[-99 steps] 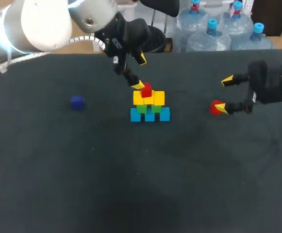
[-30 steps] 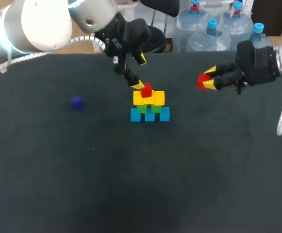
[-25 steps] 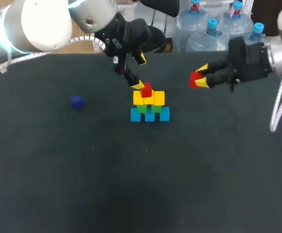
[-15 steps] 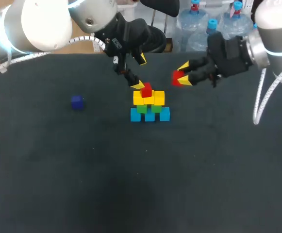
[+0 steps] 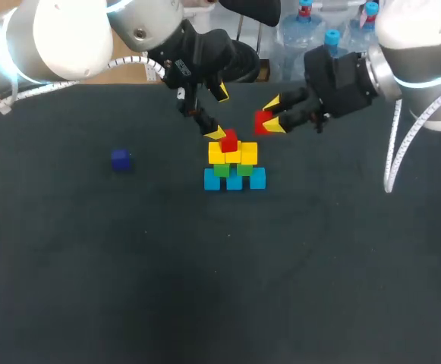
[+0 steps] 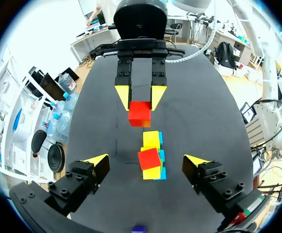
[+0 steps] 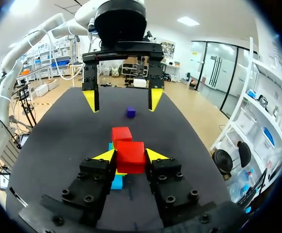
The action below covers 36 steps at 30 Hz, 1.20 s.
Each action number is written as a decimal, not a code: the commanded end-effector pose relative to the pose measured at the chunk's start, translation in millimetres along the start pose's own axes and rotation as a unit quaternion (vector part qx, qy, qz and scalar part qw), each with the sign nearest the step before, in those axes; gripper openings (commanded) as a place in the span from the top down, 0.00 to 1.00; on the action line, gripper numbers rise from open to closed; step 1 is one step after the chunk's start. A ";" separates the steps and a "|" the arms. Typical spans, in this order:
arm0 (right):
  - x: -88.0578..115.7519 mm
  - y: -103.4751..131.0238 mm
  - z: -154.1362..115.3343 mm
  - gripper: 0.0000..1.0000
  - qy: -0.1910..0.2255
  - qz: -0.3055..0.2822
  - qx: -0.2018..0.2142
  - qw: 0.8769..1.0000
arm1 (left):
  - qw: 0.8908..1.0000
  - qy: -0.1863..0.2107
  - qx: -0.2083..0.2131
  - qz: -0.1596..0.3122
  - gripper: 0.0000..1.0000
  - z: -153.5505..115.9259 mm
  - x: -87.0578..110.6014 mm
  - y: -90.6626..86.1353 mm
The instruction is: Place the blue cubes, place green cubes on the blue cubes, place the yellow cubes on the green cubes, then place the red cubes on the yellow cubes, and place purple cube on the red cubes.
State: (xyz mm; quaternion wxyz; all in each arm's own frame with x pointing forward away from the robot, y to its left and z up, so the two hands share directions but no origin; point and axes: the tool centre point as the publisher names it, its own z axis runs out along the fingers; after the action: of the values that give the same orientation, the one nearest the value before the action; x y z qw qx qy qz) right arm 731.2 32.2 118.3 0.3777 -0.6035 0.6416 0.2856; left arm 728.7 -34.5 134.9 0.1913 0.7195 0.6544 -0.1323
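**Stacking scene on the dark worktop [image 5: 205, 288].** At its middle stands a stepped pile. A row of blue cubes [image 5: 234, 180] sits on the worktop, with green cubes [image 5: 221, 170] on them and yellow cubes [image 5: 233, 154] above. One placed red cube [image 5: 229, 141] rests on the yellow layer.

The right gripper [image 5: 270, 116], entering from the right, is clenched on a second red cube [image 5: 263, 120], with both yellow tips pressed to opposite faces. This cube hangs in the air just beside the pile's top on the right arm's side, somewhat higher, touching nothing else.

The left gripper [image 5: 218, 113] hangs behind and over the pile, fingers spread wide and nothing in them. In its wrist view the placed red cube lies between the two tips without contact. In the head view the lower tip sits just beside that cube's left edge. The two grippers face each other across the pile.

A purple cube [image 5: 120, 159] lies alone on the worktop, well apart to the left of the pile. In the right wrist view it shows beyond the pile, framed between the left gripper's spread fingers.
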 end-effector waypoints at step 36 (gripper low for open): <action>0.8 18.7 36.2 1.00 0.001 0.008 -0.030 1.000 | 1.000 -0.001 0.000 0.002 0.00 -0.1 1.1 0.3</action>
State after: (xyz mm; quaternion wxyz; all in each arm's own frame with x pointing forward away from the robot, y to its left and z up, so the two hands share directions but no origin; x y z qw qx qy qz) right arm 715.3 63.1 97.3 0.3577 -0.6093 0.6385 0.3053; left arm 728.7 -34.5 134.9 0.1913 0.7195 0.6544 -0.1323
